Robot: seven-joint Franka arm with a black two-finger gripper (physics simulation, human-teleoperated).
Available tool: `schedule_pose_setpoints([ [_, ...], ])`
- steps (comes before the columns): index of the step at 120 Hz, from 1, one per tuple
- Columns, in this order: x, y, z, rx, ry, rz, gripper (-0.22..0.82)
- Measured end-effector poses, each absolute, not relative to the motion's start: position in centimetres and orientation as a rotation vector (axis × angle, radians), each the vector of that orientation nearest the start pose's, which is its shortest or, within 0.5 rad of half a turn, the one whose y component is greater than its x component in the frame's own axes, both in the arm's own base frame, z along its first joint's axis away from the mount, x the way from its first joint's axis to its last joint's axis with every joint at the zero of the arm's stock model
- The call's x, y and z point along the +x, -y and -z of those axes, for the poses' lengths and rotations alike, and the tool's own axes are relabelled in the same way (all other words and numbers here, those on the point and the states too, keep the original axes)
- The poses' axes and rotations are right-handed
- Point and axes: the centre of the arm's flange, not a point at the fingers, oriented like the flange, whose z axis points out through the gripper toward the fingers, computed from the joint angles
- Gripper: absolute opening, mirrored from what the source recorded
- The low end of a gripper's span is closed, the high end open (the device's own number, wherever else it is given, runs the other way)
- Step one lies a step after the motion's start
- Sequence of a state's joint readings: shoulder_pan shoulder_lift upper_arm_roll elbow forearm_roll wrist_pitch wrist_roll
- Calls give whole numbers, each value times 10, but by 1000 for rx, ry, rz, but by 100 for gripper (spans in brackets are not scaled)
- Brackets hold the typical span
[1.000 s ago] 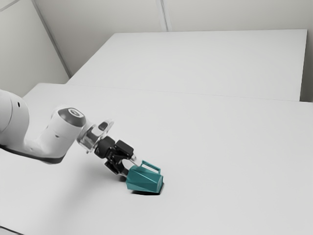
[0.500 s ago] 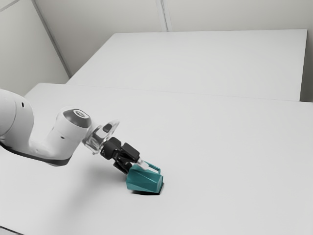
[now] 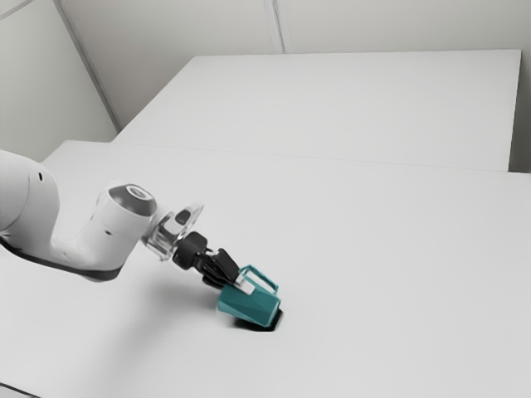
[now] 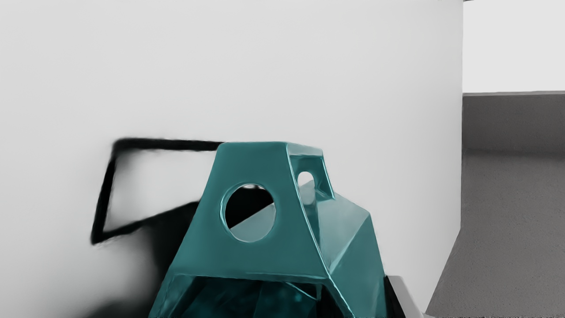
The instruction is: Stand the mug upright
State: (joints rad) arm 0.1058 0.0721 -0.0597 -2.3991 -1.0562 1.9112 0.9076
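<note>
**Mug gripped, not upright**

Black two-finger jaws (image 3: 234,287) were narrow, clamped on the teal faceted mug (image 3: 250,307). Pale-tipped finger sat against its outer side near the thin angular handle (image 3: 264,277); other finger mostly hidden. Mug lay tilted on its side over the white counter (image 3: 373,249), open mouth (image 4: 247,300) toward the jaws, base toward the exterior view's right. Vs half a second ago: jaws had drawn closer, mug had turned slightly. Wrist view: round hole in a teal panel (image 4: 251,163), black handle-shaped shadow (image 4: 105,190) on the counter beside it. White arm (image 3: 124,224) came in from the exterior view's left.
</note>
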Motion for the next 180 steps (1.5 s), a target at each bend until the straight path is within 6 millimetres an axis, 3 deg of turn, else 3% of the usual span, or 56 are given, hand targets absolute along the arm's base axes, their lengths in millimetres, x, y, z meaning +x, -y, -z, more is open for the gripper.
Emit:
schedule_pose_setpoints([
  [23, 466, 53, -299, 2147, 278, 13, -15],
  [48, 466, 56, -308, 2151, 311, -9, -16],
  [64, 472, 54, -343, 2172, 368, -81, -16],
  [120, 506, 36, -401, 2482, 652, -2, -17],
  [146, 514, 30, -415, 2677, 742, 75, -17],
  [180, 517, 36, -416, 2863, 825, 178, -18],
])
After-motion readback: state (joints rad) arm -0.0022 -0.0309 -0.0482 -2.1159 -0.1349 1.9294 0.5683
